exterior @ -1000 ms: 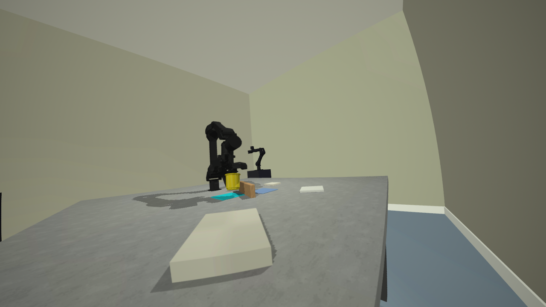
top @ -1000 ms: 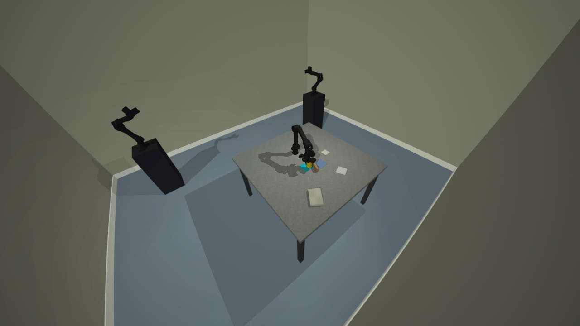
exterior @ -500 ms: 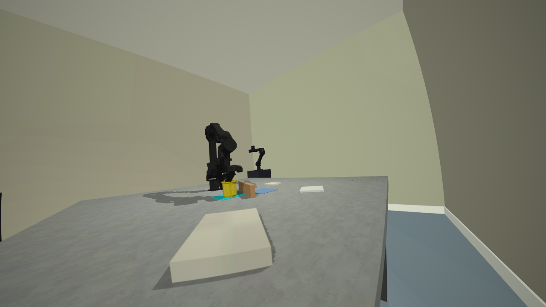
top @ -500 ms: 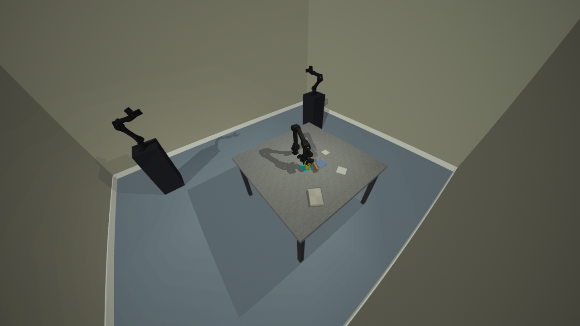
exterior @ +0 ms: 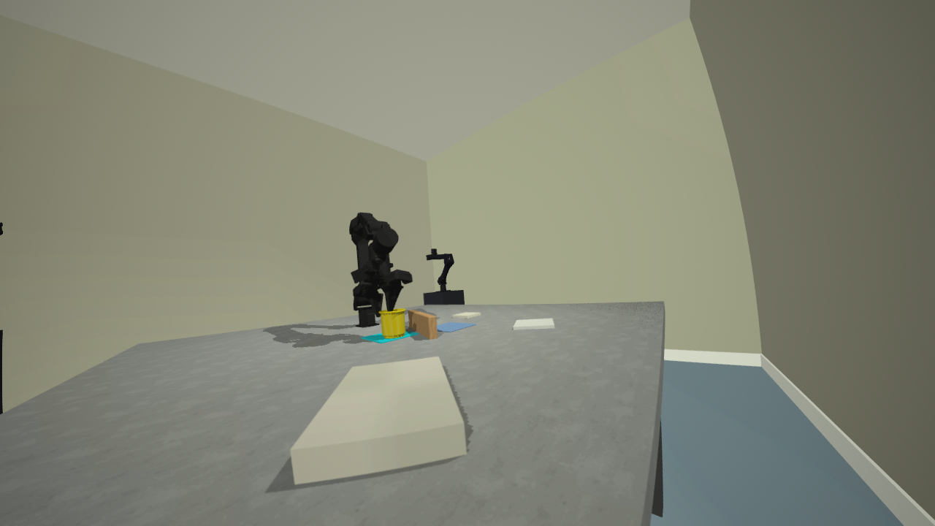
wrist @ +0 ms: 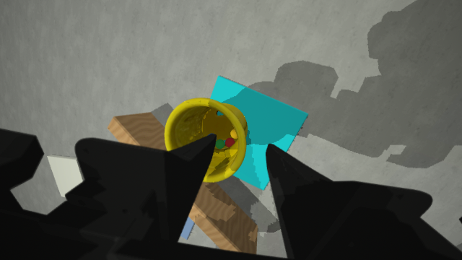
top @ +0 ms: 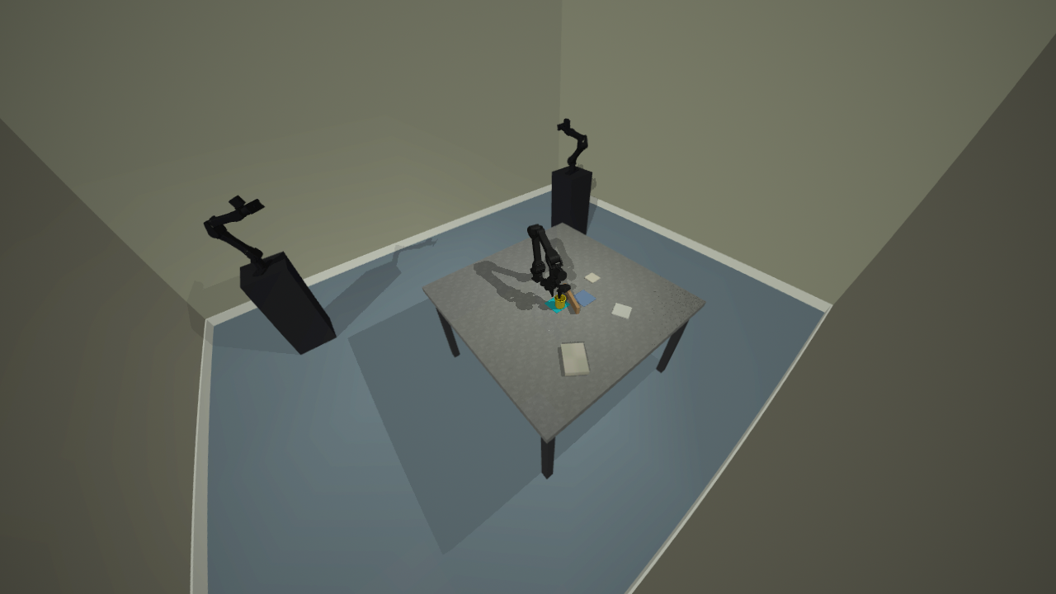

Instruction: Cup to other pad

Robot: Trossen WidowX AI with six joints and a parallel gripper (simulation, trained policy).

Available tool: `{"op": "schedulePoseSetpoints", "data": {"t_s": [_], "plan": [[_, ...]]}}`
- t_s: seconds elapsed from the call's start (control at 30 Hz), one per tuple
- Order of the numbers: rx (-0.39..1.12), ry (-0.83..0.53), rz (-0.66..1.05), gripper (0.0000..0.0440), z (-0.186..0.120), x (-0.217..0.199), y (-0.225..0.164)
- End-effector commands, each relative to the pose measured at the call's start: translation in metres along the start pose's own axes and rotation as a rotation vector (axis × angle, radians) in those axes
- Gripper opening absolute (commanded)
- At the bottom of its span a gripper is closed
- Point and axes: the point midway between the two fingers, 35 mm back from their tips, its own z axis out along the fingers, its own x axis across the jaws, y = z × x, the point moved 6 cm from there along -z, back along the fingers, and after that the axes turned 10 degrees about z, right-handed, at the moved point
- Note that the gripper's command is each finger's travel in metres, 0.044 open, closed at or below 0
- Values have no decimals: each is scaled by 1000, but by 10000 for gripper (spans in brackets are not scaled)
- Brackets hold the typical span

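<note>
Black 2-finger gripper hung open, empty. Yellow cylindrical cup stood on flat cyan pad; slow upward retreat needed, fingertips clearing rim, small coloured marbles undisturbed.

The yellow cup, previously raised above the cyan pad, now stands upright on it; the black gripper is higher — its fingers parted, no longer gripping the cup.
</note>
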Motion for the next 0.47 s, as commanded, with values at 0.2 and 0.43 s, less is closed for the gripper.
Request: {"op": "schedulePoseSetpoints", "data": {"t_s": [0.2,0.43], "plan": [[3,60,38,261,-22,-5,3],[-12,115,61,358,-45,-5,10]]}}
